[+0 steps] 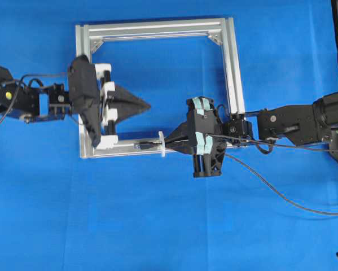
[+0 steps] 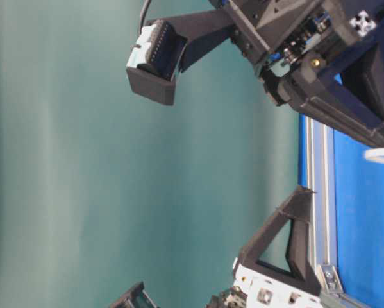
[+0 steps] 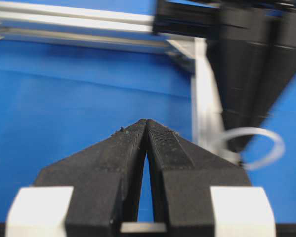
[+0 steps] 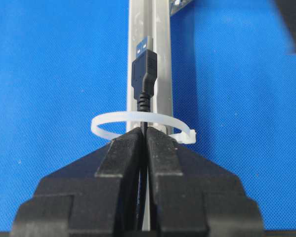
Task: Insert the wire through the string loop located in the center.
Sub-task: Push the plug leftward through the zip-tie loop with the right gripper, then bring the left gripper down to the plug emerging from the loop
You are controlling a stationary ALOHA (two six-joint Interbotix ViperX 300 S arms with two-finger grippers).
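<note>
Right gripper (image 4: pixel 146 132) was clamped on the wire (image 4: pixel 144 74), plug through the string loop (image 4: pixel 104 120); left gripper (image 3: pixel 146 123), fingers together, needed to open, then grab the plug.

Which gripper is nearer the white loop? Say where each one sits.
Right. The right gripper sits at the loop, shut on the cable. The left gripper hangs inside the frame, fingers together.

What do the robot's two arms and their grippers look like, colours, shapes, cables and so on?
Both arms are black with jointed segments and thin black cables along them. The left gripper has black wedge-shaped fingers tapering to a point, on white blocks. The right gripper has the same black fingers, with pale teal strips on its body.
</note>
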